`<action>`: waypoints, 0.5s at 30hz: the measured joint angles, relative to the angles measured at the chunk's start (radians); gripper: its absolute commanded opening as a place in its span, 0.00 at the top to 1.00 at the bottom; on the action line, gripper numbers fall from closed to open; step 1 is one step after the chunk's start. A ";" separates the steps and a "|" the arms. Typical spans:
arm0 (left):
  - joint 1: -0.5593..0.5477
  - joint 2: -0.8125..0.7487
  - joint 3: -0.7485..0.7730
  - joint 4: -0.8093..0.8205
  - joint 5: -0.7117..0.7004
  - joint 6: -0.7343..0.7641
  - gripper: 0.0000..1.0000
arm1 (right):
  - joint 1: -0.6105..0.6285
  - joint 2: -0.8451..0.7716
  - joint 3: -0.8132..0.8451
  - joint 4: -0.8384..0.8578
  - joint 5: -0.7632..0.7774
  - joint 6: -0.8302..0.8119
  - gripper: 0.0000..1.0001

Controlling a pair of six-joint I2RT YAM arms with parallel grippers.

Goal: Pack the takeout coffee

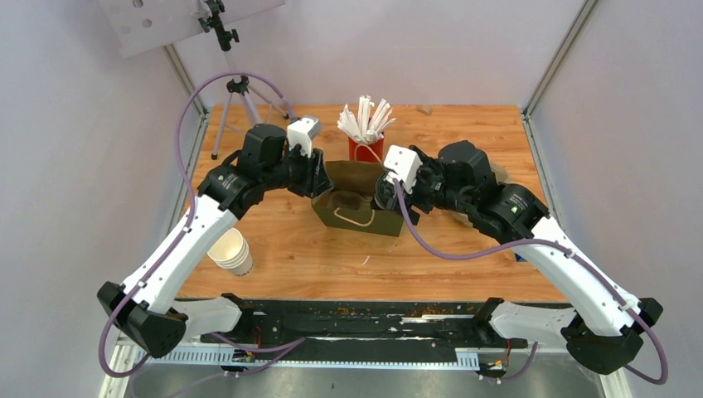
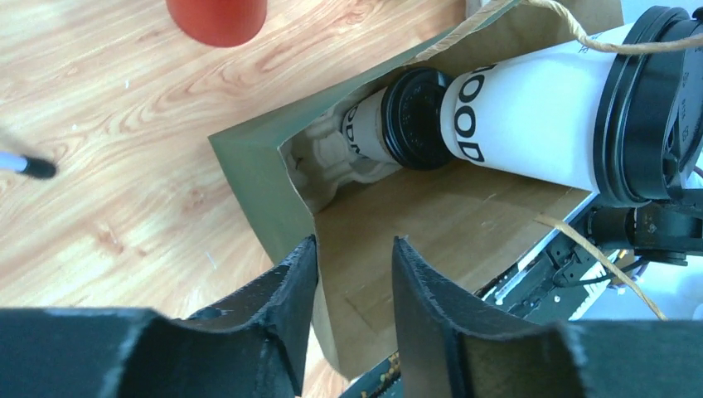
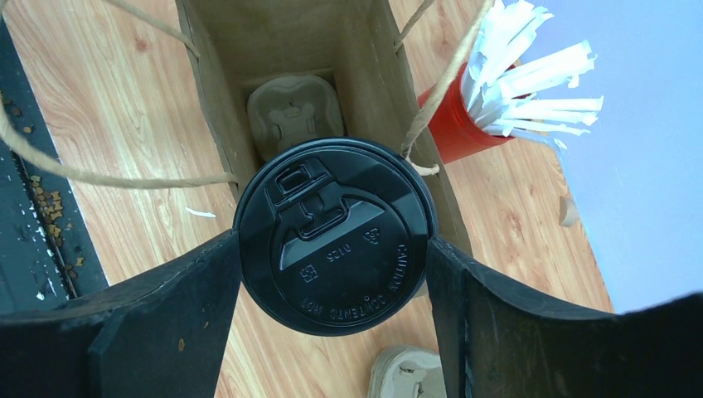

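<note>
- Above the green bag's (image 1: 381,222) open mouth, the right gripper (image 3: 333,249) clamps the takeout coffee (image 2: 530,116) at its lid.
- On the left gripper (image 2: 354,282), jaws stand parted at the bag's rim.
- Overhead, the arms hide that coffee.

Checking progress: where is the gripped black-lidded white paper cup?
The white paper cup is centre of the right wrist view, in the right gripper, at the green paper bag's mouth.

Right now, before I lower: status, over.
Left gripper open at green bag rim. Right gripper shut on takeout coffee, at bag mouth. Another lidded cup sits inside.
</note>
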 measured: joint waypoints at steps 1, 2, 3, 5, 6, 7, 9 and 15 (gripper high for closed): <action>0.000 -0.020 -0.010 -0.008 -0.011 -0.006 0.50 | 0.005 -0.003 -0.001 0.002 0.001 0.002 0.35; 0.000 -0.034 -0.012 -0.017 -0.020 -0.011 0.47 | 0.010 -0.005 -0.001 0.003 0.001 0.003 0.35; 0.000 -0.048 -0.011 -0.022 -0.031 -0.016 0.45 | 0.016 -0.006 -0.002 0.005 0.002 0.003 0.36; 0.000 -0.071 -0.006 -0.038 -0.060 -0.024 0.43 | 0.029 -0.005 -0.004 0.009 0.003 0.003 0.36; 0.000 -0.077 -0.002 -0.050 -0.074 -0.026 0.43 | 0.037 -0.005 -0.005 0.009 0.004 0.003 0.36; 0.000 -0.080 0.001 -0.056 -0.084 -0.027 0.43 | 0.044 -0.005 -0.008 0.010 0.005 0.003 0.36; 0.000 -0.082 0.003 -0.078 -0.106 -0.029 0.42 | 0.064 -0.005 -0.016 0.013 0.010 0.003 0.36; 0.000 -0.084 0.003 -0.138 -0.146 -0.041 0.40 | 0.148 -0.005 -0.053 0.040 0.056 -0.001 0.37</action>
